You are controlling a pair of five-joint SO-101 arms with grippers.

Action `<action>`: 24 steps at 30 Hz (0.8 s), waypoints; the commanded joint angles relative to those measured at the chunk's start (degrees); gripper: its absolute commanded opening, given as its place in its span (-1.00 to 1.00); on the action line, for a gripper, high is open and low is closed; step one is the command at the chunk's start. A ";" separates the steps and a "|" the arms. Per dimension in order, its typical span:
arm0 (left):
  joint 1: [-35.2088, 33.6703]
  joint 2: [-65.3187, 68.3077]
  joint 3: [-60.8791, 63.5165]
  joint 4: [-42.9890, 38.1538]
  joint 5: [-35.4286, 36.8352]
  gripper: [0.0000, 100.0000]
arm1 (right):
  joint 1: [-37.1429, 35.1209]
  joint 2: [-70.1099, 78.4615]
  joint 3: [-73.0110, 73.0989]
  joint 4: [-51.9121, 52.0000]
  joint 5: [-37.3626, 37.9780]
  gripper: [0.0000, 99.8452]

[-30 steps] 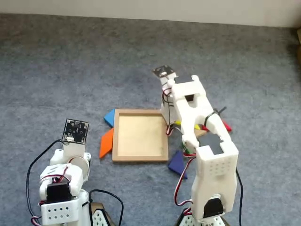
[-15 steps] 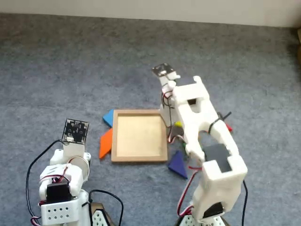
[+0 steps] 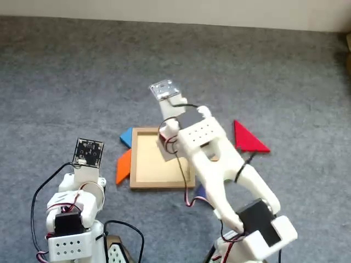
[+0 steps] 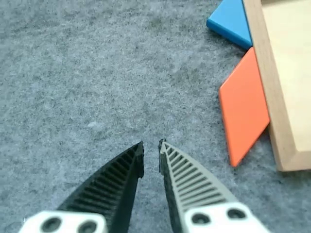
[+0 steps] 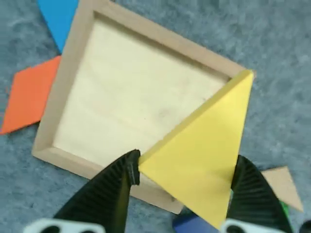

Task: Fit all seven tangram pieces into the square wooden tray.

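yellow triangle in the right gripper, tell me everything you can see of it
The yellow triangular tangram piece is a flat, smooth block that looks like painted wood, its thickness showing along the long side. The right gripper holds it between its two black ribbed fingers, one pressing on each side. It hangs over a corner of the square wooden tray, covering part of the rim and floor, one tip pointing past the corner. Whether it touches the tray cannot be told.
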 commanded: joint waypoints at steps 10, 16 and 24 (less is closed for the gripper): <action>-0.66 -2.07 1.19 -1.05 0.00 -0.85 | -4.44 14.37 -11.30 -1.36 -25.76 -0.54; -0.66 -2.07 1.19 -1.05 0.00 -0.85 | -4.26 15.60 -12.70 -1.54 -28.84 -0.53; -0.66 -2.07 1.19 -1.05 0.00 -0.85 | -2.51 15.52 -12.70 0.66 -25.05 -0.38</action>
